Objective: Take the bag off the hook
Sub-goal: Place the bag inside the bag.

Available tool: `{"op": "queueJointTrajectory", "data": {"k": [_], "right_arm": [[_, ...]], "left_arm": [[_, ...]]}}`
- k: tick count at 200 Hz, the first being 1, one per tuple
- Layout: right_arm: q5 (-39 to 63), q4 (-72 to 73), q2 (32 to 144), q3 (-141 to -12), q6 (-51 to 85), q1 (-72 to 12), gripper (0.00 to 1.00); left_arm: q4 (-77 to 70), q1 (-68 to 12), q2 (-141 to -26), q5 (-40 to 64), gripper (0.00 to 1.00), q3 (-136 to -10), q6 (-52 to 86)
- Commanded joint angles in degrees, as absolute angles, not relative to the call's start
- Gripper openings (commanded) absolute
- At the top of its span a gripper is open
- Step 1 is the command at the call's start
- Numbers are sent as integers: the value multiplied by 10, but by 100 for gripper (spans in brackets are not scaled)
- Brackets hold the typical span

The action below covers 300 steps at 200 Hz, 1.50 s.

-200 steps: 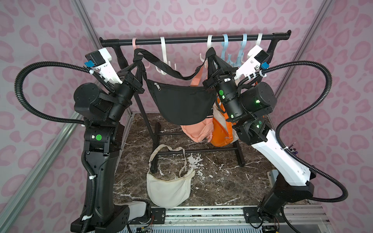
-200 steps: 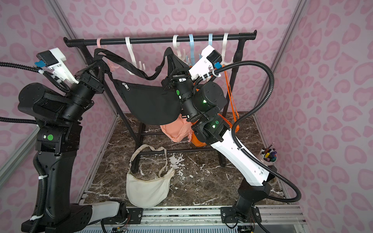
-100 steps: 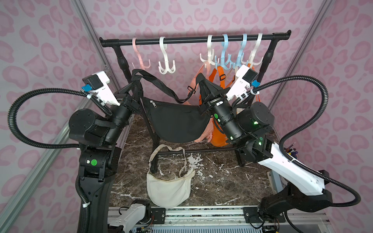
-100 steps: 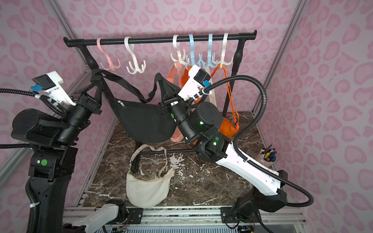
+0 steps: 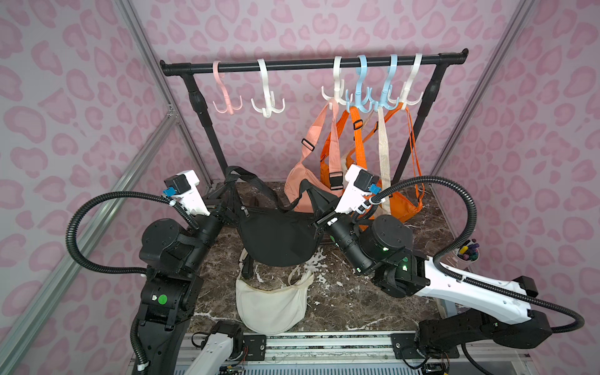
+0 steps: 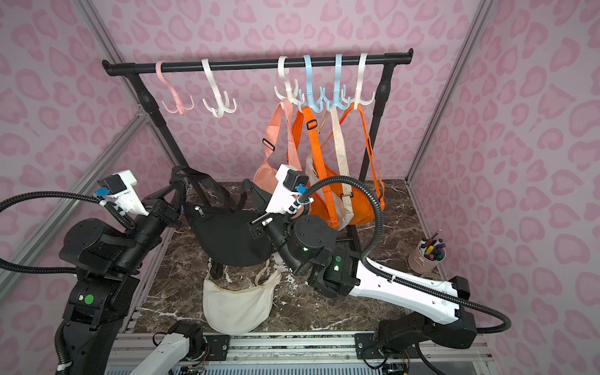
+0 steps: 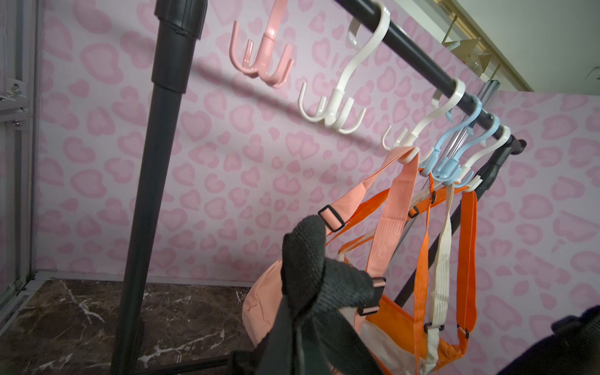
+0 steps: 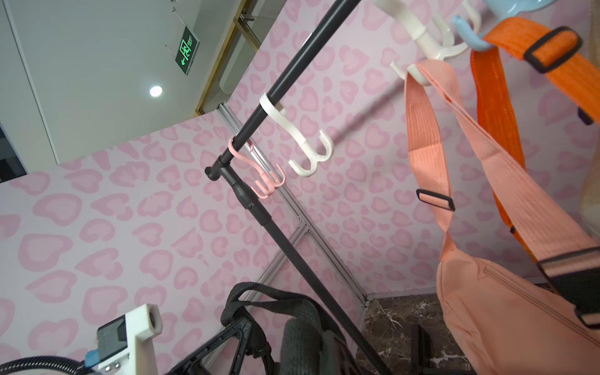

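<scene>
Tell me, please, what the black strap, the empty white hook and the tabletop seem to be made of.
Black strap: woven webbing, probably nylon, matte; coarse ribbed weave shows. Empty white hook: moulded plastic, smooth, slightly glossy, with soft highlights. Tabletop: dark marble or a marble-look surface, given white veining; which one, I cannot tell.

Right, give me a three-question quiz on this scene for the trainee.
1. True or false: the black bag hangs from a hook on the rail.
2. The black bag is held by: A the left gripper alone; B the right gripper alone; C both.
3. How many hooks on the rail carry nothing?
Key: 1 false; 2 C; 3 two, the pink hook and the white hook beside it.
</scene>
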<state>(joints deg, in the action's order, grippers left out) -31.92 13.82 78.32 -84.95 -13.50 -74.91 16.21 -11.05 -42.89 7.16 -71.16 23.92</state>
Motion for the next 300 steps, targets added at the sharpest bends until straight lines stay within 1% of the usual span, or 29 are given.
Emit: {"op": "queueJointTrajectory", "data": {"k": [1, 40, 85, 117, 144, 164, 196, 223, 254, 278, 300], "right_arm": [[-347, 140, 764, -807, -112, -763, 0], [-361, 126, 732, -748, -93, -780, 0], [-349, 105, 693, -686, -52, -786, 0], [-350, 60, 669, -658, -11, -792, 0], [-348, 18, 654, -641, 18, -798, 0], [-342, -10, 647, -635, 38, -803, 0], [-326, -44, 638, -628, 57, -815, 0], [-319, -59, 631, -629, 48, -835, 0], [-298, -92, 629, -637, 34, -864, 0], [-306, -110, 622, -637, 23, -896, 0], [-323, -127, 620, -639, 35, -911, 0]], "left_arm": [[186, -120, -413, 48, 3, -690, 224], [226, -145, -393, 28, 3, -646, 224], [278, -149, -373, 20, 3, -606, 236], [327, -150, -363, -1, 3, -583, 255], [344, -152, -355, 14, 3, -555, 280], [364, -159, -359, 26, 3, -556, 286], [412, -180, -352, -1, 3, -563, 288], [441, -190, -334, -4, 3, -557, 309], [484, -196, -309, 15, 3, -555, 341], [522, -196, -297, 36, 3, -566, 345], [557, -196, -299, 24, 3, -584, 332]]}}
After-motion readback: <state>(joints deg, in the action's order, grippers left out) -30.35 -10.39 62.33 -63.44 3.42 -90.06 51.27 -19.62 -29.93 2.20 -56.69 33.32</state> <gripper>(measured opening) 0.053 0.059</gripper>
